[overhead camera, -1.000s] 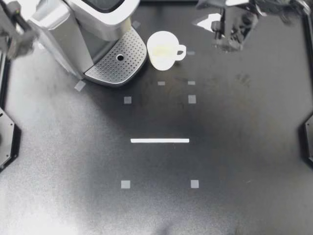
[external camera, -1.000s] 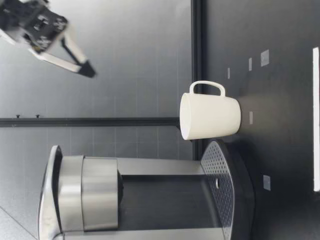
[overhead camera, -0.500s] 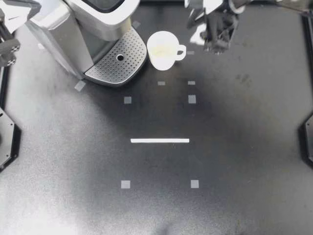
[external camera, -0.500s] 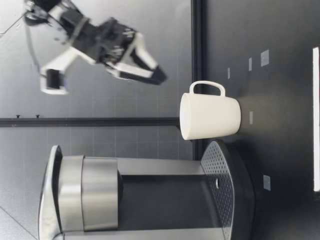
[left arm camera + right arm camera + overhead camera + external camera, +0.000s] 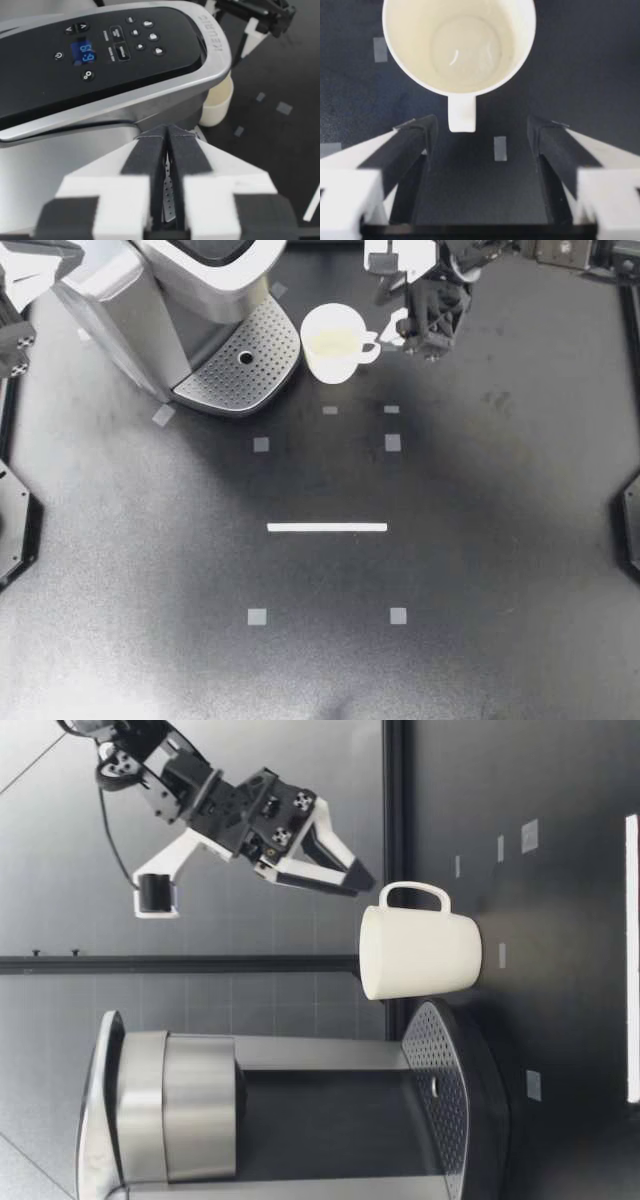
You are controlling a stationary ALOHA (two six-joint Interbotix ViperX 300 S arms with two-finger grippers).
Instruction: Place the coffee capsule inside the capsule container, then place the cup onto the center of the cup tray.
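Observation:
A white cup [image 5: 338, 342] stands upright on the black table beside the coffee machine [image 5: 190, 280], its handle turned toward my right gripper [image 5: 408, 328]. That gripper is open and hovers just off the handle, slightly above it in the low view [image 5: 352, 878]. Seen from the right wrist, the cup [image 5: 459, 45] lies ahead, its handle just ahead of the gap between the open fingers [image 5: 481, 132]. The perforated cup tray [image 5: 262, 368] holds nothing. My left gripper [image 5: 35, 268] is shut [image 5: 167, 145] beside the machine. No capsule is in view.
Small grey tape squares [image 5: 392, 442] and a white strip [image 5: 327, 527] mark the table in front of the cup. The machine's body overhangs the tray [image 5: 445, 1060]. A raised black rim [image 5: 630, 390] borders the table.
My right gripper has swung in from the right and come down to the cup's handle, its fingers spreading wider. The cup has not moved.

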